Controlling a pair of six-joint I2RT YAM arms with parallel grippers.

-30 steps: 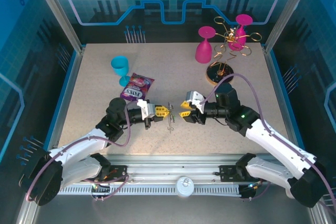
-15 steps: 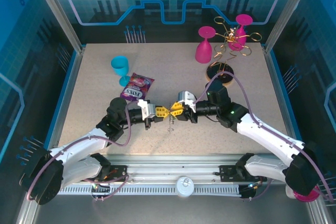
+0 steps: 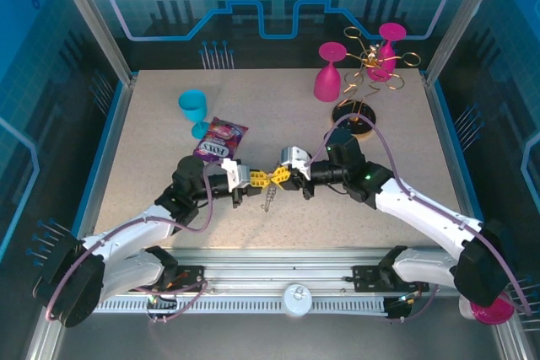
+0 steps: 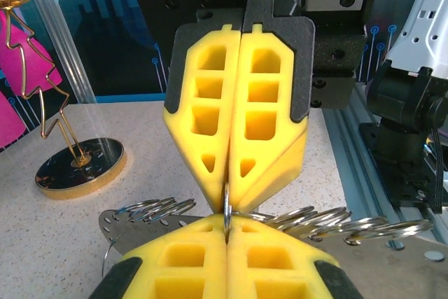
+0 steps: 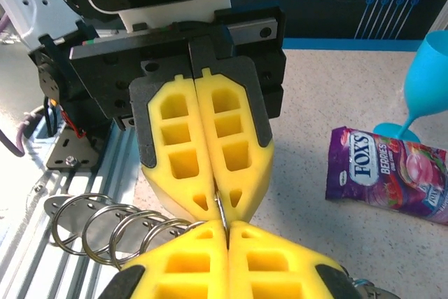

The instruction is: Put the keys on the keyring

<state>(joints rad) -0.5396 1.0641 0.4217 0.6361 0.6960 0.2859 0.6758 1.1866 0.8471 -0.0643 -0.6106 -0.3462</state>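
Observation:
Mid-table, my left gripper and right gripper meet tip to tip. Both are shut on the same thin metal ring, seen edge-on between the yellow pads. That ring belongs to the keyring, a flat grey metal plate carrying several wire rings, which hangs just below the tips. From the left wrist, my left gripper is at the bottom and the right gripper faces it. The right wrist view shows the right gripper, the left gripper, the ring and the plate. The keys are out of view.
A purple snack packet and a blue cup sit behind the left gripper. At the back right stand a pink glass and the gold wire rack on its round base. Another pink glass lies off the front right corner.
The right gripper has moved left to meet the left gripper and has shut on the ring. The left gripper has stayed shut in place.

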